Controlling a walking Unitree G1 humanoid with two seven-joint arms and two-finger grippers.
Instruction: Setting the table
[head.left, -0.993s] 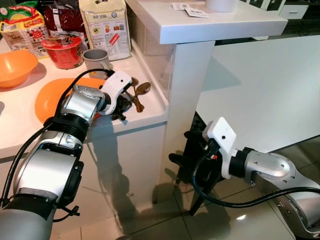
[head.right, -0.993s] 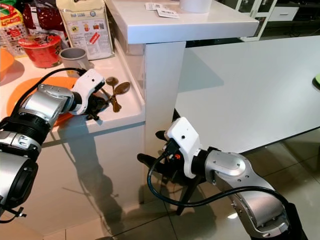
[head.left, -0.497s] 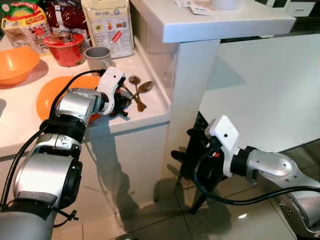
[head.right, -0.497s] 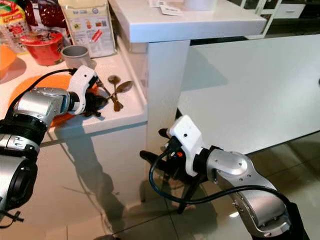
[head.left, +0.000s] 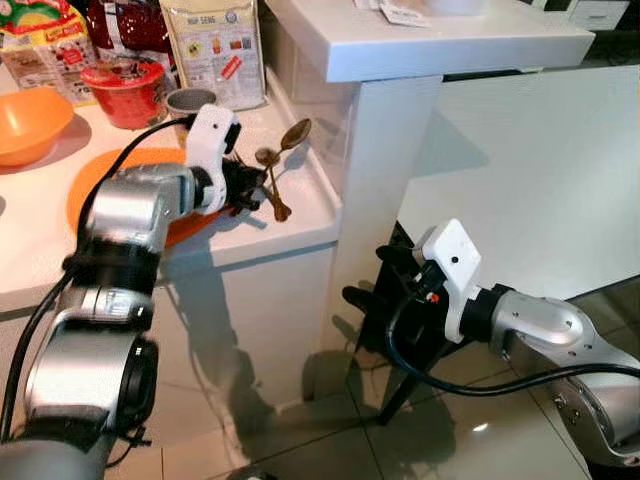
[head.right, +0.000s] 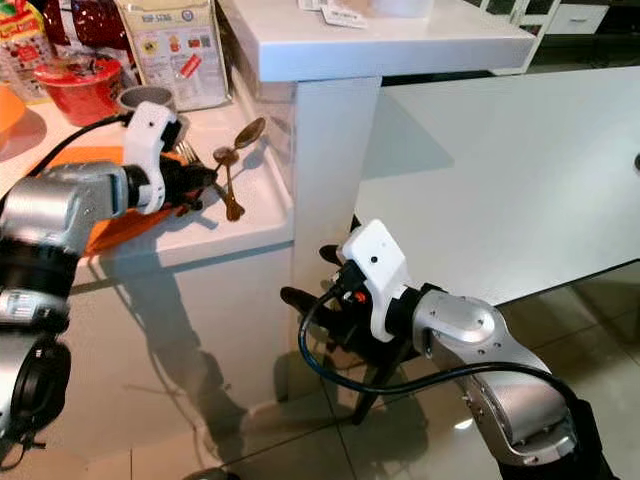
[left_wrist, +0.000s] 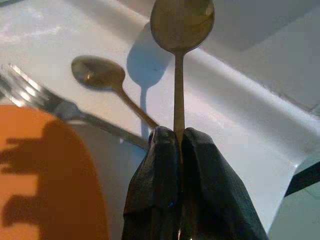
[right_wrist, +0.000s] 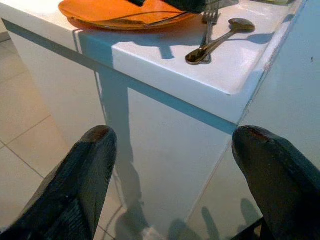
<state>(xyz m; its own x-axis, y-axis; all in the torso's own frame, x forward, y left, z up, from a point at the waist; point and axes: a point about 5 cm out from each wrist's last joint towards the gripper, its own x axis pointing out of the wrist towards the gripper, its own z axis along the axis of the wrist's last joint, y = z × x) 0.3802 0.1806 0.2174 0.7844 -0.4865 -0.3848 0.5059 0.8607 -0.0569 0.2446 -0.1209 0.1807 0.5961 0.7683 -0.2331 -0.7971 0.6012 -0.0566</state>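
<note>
A spoon (left_wrist: 181, 30) is lifted above the white surface (head.left: 290, 215), its handle pinched between the closed fingers of the left pincer (left_wrist: 179, 150). Below it lie a second spoon (left_wrist: 100, 75) and a fork (left_wrist: 45, 100), beside an orange plate (head.left: 105, 180). The right pincer (right_wrist: 175, 165) hangs spread wide, at about counter height.

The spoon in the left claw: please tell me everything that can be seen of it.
The spoon looks like brownish, bronze-toned metal, with a shiny oval bowl and a thin straight handle. The left claw is shut on the handle, and the black fingers press it from both sides. It is held off the white counter, bowl away from the claw, above a second spoon and a fork that lie there.
</note>
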